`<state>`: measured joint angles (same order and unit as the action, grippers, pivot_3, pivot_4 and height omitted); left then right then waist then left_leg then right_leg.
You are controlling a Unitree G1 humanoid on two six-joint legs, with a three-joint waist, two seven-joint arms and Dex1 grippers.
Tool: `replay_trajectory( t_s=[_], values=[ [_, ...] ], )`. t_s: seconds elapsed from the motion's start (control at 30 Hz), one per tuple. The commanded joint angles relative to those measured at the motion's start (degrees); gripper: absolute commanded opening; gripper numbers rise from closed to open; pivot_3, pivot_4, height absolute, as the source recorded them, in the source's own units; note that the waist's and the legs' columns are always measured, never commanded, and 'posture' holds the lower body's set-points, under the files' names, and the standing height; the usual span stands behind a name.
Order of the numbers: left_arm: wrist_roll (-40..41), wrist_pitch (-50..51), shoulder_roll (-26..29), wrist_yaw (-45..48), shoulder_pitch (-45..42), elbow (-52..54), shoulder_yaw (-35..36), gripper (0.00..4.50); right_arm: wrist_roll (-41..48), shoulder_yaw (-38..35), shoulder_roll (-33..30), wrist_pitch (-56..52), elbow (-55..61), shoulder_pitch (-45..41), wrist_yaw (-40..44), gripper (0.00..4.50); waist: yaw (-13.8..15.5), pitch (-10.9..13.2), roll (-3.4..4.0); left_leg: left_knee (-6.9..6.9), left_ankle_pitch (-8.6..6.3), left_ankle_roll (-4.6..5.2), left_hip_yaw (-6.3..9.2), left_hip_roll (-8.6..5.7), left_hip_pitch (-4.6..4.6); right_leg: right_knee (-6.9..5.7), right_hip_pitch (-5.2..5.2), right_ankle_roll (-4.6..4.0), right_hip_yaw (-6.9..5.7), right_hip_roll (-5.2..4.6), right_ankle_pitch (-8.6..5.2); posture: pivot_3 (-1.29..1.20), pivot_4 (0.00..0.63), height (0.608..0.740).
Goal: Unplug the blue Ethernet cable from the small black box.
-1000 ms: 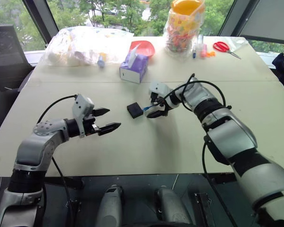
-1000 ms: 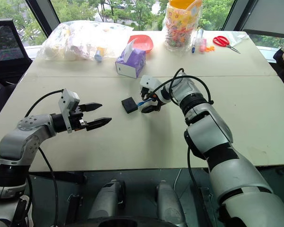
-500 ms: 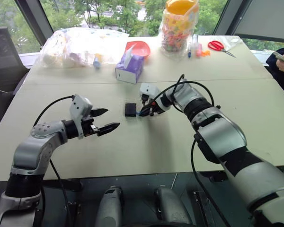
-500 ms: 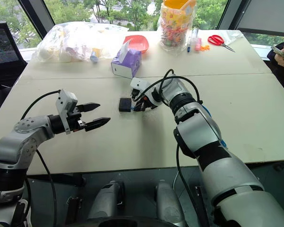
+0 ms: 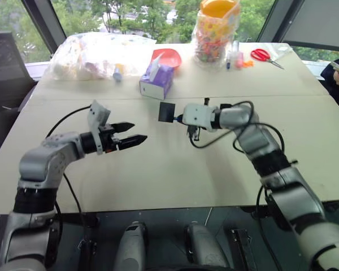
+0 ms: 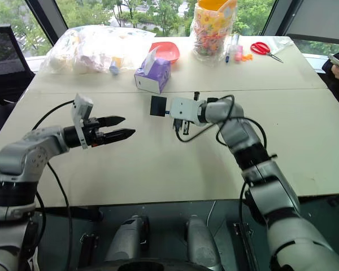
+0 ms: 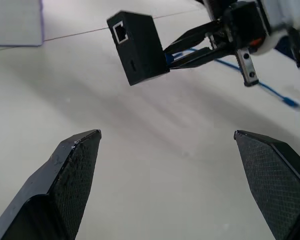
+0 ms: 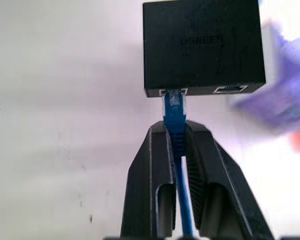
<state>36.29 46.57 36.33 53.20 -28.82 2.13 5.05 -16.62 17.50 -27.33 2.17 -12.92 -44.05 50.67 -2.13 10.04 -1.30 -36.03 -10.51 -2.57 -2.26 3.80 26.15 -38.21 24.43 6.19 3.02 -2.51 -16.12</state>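
box [image 5: 167, 111]: small, black, lifted clear of the bench [image 5: 175, 169], hanging off the cable's plug, just in front of the tissue box [image 5: 157, 82].
cable [image 8: 176, 131]: blue, plug seated in the box's port, cord running back from the box between the right fingers.
right jaws [image 8: 176, 145]: pinched shut on the cable just behind the box.
left jaws [image 5: 134, 133]: spread wide, empty, level, aimed at the box from its left, well apart from it.
bench: pale top under the box.

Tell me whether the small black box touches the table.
Apart. The left wrist view shows the small matte-black box hanging above the table from the blue cable.
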Motion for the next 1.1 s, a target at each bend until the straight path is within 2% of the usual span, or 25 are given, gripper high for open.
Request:
replay_trajectory(
  t_s=[0.03,0.27,0.43,0.73,0.83,1.07,1.1],
  values=[
    [1.84,1.31,0.19,3.23,-3.69,-2.08,-0.47,4.50,-3.76,-1.52,-2.87,4.22,12.64,3.60,-5.23,0.02,-0.09,0.00,0.00,-0.02,0.01,-0.02,0.00,0.00,0.00,0.00,0.00,0.00,0.00,0.00,0.00,0.00,0.150,0.735],
    [3.96,3.78,-0.40,8.16,-7.80,-3.66,-2.05,4.50,-6.91,-0.66,-2.20,3.11,23.17,7.72,-9.44,0.02,-0.21,0.00,-0.01,-0.10,0.07,-0.10,-0.01,-0.01,-0.04,-0.01,-0.04,-0.01,0.03,-0.01,0.00,0.00,0.150,0.735],
    [4.70,4.62,-1.32,8.73,-9.04,-3.81,-1.59,4.50,-10.05,1.03,-3.71,6.59,23.98,7.75,-10.23,0.02,0.01,0.00,-0.01,-0.11,0.07,-0.10,-0.01,-0.02,-0.03,0.01,-0.07,-0.01,0.03,-0.03,0.00,0.00,0.150,0.735],
    [5.45,4.94,-2.18,8.55,-10.30,-3.98,-0.70,4.50,-9.52,2.12,-4.22,7.64,25.43,9.17,-7.79,0.02,0.16,0.00,-0.02,-0.13,0.08,-0.09,0.00,-0.02,-0.04,0.01,-0.09,-0.01,0.03,-0.03,0.00,0.00,0.150,0.735],
    [5.49,4.46,-2.02,8.95,-9.77,-3.56,-0.77,3.65,-9.21,2.16,-4.16,7.16,25.85,9.42,-7.00,0.00,0.16,0.00,-0.02,-0.12,0.08,-0.09,0.01,-0.02,-0.04,0.01,-0.09,-0.01,0.03,-0.03,0.00,0.00,0.150,0.735],
    [5.14,4.01,-1.86,9.58,-8.85,-2.89,-1.34,0.53,-9.05,1.76,-4.16,6.73,25.84,9.14,-6.06,0.00,0.17,0.00,-0.02,-0.13,0.08,-0.09,0.01,-0.02,-0.04,0.01,-0.09,-0.01,0.03,-0.03,0.00,0.00,0.150,0.735],
    [5.05,3.93,-1.86,9.63,-8.79,-2.91,-1.44,0.49,-8.93,1.61,-4.15,6.49,25.80,8.98,-5.88,0.00,0.20,0.00,-0.02,-0.13,0.08,-0.09,0.01,-0.02,-0.04,0.01,-0.09,-0.01,0.03,-0.03,0.00,0.00,0.150,0.735]
  ],
)
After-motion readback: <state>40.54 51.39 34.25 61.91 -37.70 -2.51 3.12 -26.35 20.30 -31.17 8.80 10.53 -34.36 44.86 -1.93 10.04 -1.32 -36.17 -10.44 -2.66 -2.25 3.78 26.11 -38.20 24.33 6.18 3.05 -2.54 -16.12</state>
